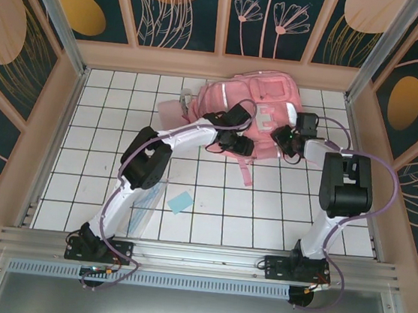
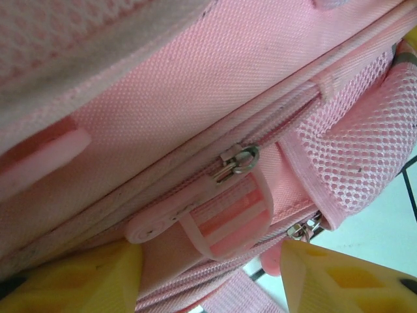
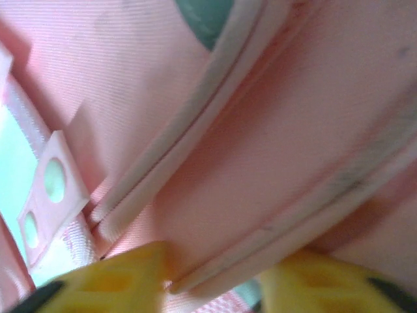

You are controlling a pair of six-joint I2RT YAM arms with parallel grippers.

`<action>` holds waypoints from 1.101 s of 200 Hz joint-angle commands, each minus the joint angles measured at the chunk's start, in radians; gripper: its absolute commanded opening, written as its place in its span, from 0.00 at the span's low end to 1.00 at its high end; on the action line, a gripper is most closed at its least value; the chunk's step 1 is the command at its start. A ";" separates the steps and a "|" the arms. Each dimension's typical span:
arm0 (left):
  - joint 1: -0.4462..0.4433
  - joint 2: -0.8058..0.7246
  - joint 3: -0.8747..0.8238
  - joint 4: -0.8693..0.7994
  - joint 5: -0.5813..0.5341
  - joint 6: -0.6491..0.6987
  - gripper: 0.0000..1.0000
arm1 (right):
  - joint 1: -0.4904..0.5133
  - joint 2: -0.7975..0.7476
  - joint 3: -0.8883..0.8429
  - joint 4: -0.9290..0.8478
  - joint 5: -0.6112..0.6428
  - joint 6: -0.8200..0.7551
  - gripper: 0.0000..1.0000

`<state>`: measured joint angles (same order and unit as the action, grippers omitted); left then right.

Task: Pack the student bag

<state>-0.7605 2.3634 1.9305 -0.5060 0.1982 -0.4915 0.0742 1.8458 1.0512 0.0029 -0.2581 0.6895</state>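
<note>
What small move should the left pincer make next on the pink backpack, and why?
Probably ease the left pincer forward until the pink pull tab sits between its fingers. The pincer is open, the tab lies just ahead of them, and the zipper on the backpack looks shut, so packing likely waits on it.

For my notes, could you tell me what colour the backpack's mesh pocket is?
Pink; the mesh pocket shows best in the left wrist view.
</note>
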 commanded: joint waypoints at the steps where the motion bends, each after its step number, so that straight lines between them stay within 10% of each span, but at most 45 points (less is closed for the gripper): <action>1: -0.003 -0.024 -0.050 -0.015 0.020 -0.011 0.61 | 0.012 0.041 -0.008 0.012 0.054 0.038 0.06; 90: 0.037 -0.134 -0.086 0.096 -0.072 0.041 0.75 | 0.016 -0.191 0.085 -0.069 -0.071 -0.001 0.00; 220: 0.047 0.025 0.082 0.232 0.118 0.023 0.38 | 0.052 -0.203 0.083 -0.072 -0.130 -0.009 0.00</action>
<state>-0.7197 2.3627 1.9743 -0.3710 0.2852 -0.4866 0.0891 1.7081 1.0988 -0.0681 -0.3031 0.7269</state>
